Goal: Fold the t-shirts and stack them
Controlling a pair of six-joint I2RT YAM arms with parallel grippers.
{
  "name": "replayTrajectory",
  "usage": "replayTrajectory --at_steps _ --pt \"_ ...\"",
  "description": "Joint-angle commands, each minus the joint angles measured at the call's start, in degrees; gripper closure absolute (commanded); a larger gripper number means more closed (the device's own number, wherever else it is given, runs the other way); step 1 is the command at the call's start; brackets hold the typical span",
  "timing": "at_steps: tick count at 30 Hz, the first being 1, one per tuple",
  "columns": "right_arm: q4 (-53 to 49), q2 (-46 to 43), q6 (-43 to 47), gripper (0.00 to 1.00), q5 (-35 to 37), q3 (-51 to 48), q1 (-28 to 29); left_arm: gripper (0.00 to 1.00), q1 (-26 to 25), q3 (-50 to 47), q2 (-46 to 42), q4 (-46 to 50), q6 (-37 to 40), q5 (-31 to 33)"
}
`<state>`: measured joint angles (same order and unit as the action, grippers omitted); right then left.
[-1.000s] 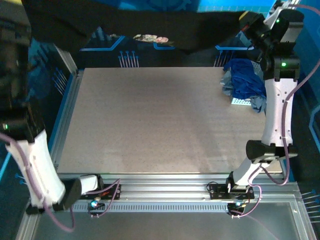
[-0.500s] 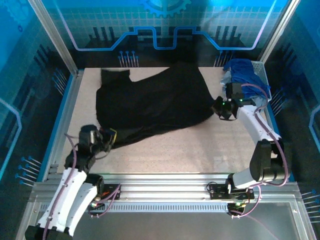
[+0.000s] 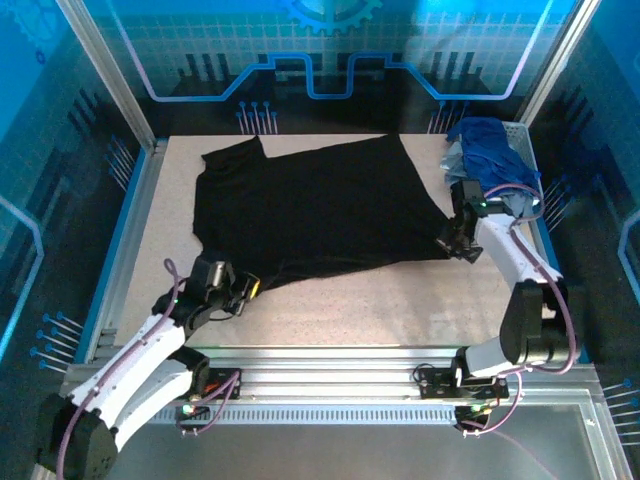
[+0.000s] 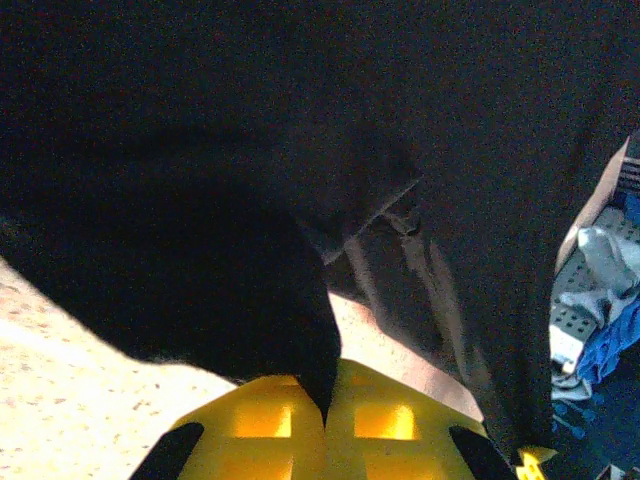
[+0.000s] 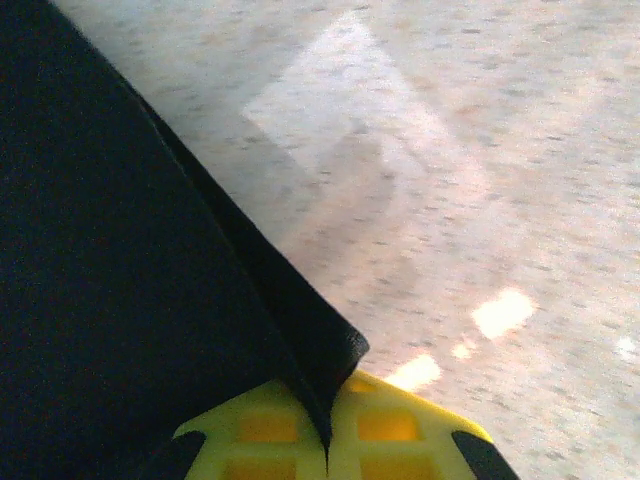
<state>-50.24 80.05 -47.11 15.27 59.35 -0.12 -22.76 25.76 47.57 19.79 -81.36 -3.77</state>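
Black t-shirt [image 3: 320,210] dragged flatter vs half sec ago. Left gripper [image 3: 245,290] & right gripper [image 3: 448,243] each pinch a corner. If you pull harder, thin bite may slip.

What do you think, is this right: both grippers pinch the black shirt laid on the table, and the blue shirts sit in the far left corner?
Not quite: the top external view shows the blue shirts in the far right corner. The left gripper and right gripper both pinch the black shirt laid on the table.

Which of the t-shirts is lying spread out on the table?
The black t-shirt: it lies spread over the table, while the royal blue one and the pale grey-blue one sit bunched in the white basket.
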Motion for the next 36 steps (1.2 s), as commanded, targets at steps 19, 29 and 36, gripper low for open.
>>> replayTrajectory --at_steps 19,29,36 --pt "-5.4 -2.1 -1.0 1.00 5.1 -4.3 -4.5 1.00 -5.6 4.3 -2.1 21.7 -2.0 2.1" --pt "-8.0 0.3 -1.0 1.00 2.7 -4.9 -2.0 1.00 -5.6 20.3 -10.1 60.5 -0.7 21.7" --pt "-9.3 0.0 -4.5 0.90 3.2 -6.2 -4.7 0.82 -5.8 10.0 -7.2 39.2 -3.2 9.0"
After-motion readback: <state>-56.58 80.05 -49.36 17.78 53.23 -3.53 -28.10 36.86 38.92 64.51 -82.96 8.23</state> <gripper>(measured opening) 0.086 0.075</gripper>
